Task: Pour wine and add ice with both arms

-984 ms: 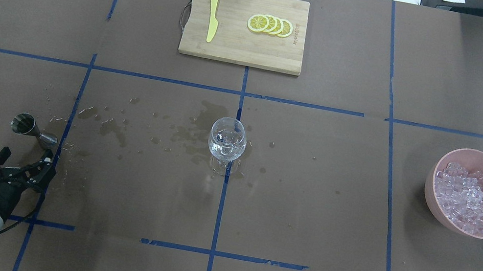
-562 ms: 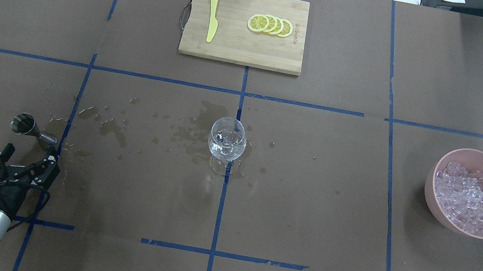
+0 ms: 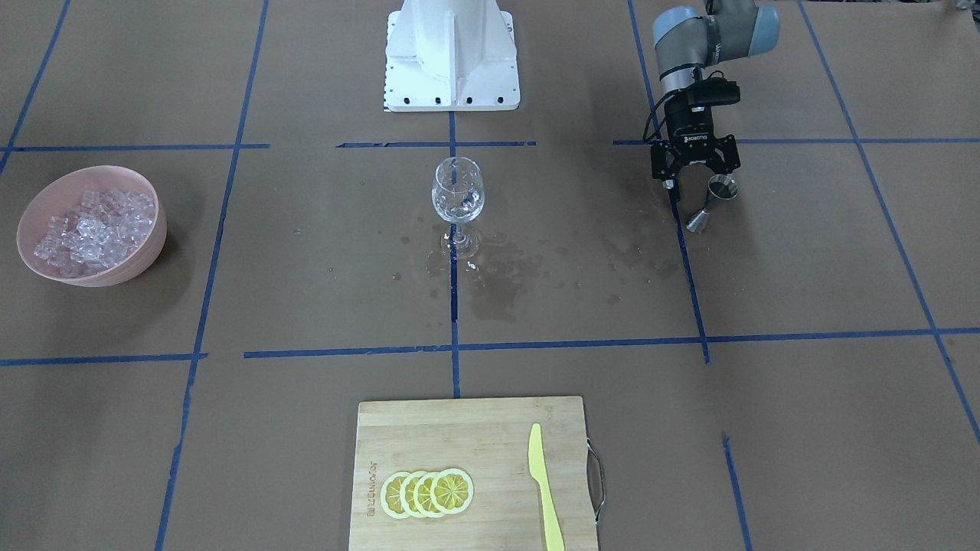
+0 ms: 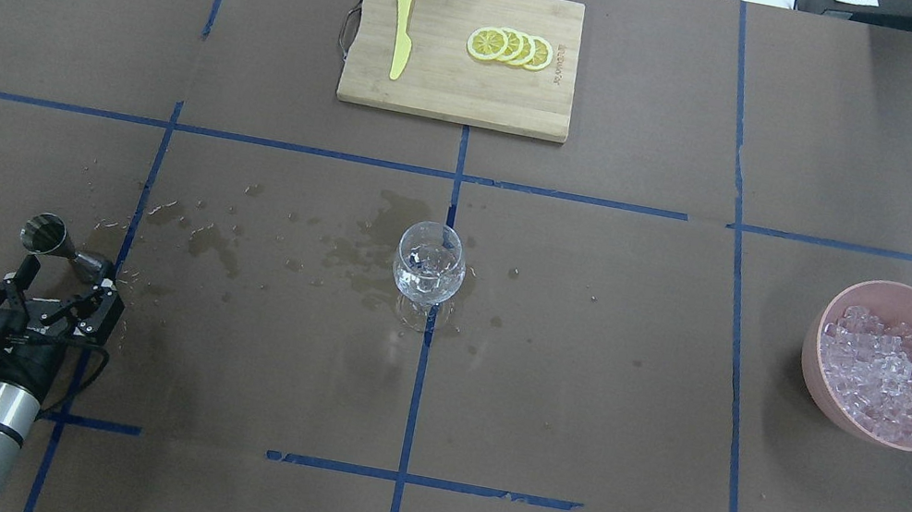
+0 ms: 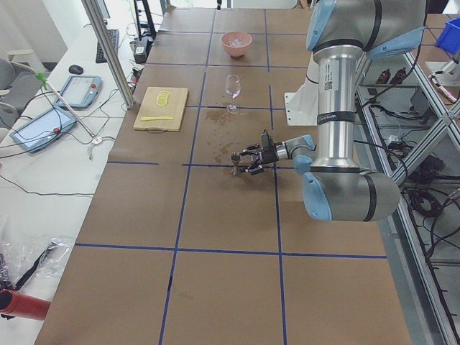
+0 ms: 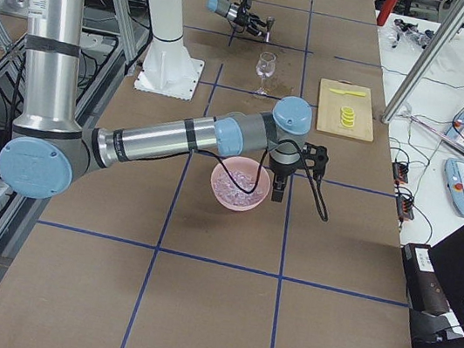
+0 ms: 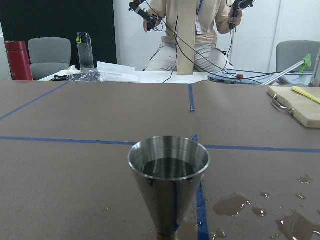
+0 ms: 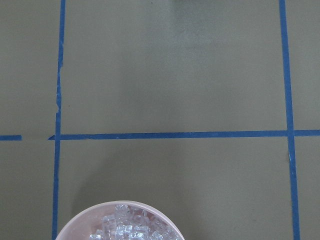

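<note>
A steel jigger [image 4: 59, 243] stands at the near left of the table; the left wrist view shows it close up [image 7: 169, 187] with the wine [image 7: 169, 168] clear inside it. My left gripper [image 4: 66, 275] is open just behind the jigger, level with the table, a finger toward each side; it also shows in the front view [image 3: 698, 184]. A clear stemmed glass [image 4: 429, 265] stands mid-table. The ice [image 4: 890, 372] fills a pink bowl [image 4: 842, 301] at the right. My right gripper [image 6: 278, 190] hangs over the bowl's far side; it is open.
Wet spill patches [image 4: 214, 242] lie between the jigger and the glass. A wooden cutting board [image 4: 429, 92] with lemon slices [image 4: 511, 48] and a yellow knife [image 4: 402, 31] lies at the far middle. The white pedestal base [image 3: 452, 61] is at the robot's side.
My left gripper has moved up to the jigger and turned level, its open fingers now close behind it. A black part of the right arm has appeared at the overhead view's right edge.
</note>
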Robot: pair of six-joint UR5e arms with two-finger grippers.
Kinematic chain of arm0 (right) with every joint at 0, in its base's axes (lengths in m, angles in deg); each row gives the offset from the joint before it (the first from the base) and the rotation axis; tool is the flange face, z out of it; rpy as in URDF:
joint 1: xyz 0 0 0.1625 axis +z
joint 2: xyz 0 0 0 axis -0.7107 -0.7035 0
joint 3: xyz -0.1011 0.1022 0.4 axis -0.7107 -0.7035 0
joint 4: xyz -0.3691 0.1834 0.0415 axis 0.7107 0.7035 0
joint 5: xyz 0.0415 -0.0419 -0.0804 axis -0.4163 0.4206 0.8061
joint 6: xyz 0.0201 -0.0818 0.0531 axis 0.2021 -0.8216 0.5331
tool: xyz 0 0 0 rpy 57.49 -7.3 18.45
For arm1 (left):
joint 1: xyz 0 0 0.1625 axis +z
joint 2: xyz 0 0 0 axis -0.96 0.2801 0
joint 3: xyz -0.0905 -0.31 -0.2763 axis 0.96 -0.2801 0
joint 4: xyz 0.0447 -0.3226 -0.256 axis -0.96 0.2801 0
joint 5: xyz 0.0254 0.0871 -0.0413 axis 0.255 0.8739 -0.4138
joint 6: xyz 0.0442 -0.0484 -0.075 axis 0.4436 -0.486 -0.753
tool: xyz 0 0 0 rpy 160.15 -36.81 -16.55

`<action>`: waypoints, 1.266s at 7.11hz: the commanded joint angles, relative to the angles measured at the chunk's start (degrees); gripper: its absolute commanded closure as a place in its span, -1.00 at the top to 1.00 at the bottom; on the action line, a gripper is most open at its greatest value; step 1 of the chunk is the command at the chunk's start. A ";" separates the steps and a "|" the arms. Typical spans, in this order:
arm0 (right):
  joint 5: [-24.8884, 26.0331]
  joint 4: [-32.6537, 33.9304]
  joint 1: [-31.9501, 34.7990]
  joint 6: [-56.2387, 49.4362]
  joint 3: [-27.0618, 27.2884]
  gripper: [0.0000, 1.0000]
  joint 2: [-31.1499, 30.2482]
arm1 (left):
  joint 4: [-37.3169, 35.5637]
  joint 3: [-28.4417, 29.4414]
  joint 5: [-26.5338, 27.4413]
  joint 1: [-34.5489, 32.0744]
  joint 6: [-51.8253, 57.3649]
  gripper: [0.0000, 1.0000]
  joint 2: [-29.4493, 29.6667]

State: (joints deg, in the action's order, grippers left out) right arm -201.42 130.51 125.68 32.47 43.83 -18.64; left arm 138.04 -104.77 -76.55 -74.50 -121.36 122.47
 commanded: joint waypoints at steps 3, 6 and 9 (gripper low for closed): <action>1.19 4.49 -2.51 4.17 5.22 1.00 -0.25 | 0.06 2.97 0.88 -2.40 0.00 0.77 2.79; 2.52 4.31 -4.80 8.11 6.18 1.00 0.01 | 0.06 3.32 0.88 -2.75 -0.09 0.37 2.71; 2.95 4.23 -6.91 11.99 7.77 1.00 0.19 | -0.03 3.50 0.88 -2.75 0.00 0.01 2.62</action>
State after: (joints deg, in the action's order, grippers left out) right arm -198.68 134.75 119.36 43.42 51.11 -18.51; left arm 138.02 -101.33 -75.67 -77.27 -121.36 125.13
